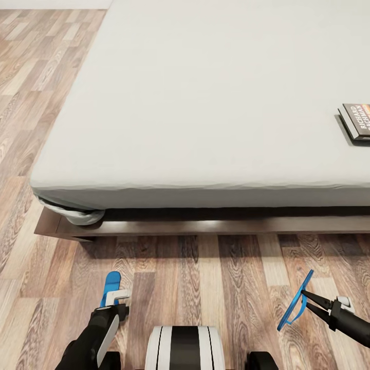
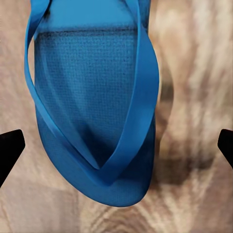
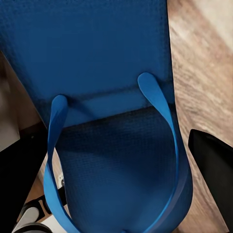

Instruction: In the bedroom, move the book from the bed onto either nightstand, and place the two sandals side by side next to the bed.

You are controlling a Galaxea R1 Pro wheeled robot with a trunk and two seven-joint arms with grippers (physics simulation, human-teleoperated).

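Two blue sandals show, and one book. The first sandal (image 1: 112, 285) is upright, off the plank floor (image 1: 205, 288), in the left claw (image 1: 114, 303), whose dark fingertips (image 2: 10, 145) stand wide apart on either side of it in the left wrist view. The second sandal (image 1: 295, 301) is held on edge above the floor, pinched by the right claw (image 1: 308, 298), closed on its sole. The book (image 1: 357, 121) lies on the mattress of the bed (image 1: 195, 103), at the head view's right edge and partly cut off by it; its cover reads "RICHARD BACHMAN" in white with an orange band. A broad strip of bare floor runs between the two sandals and the bed's dark wooden frame (image 1: 205, 226).
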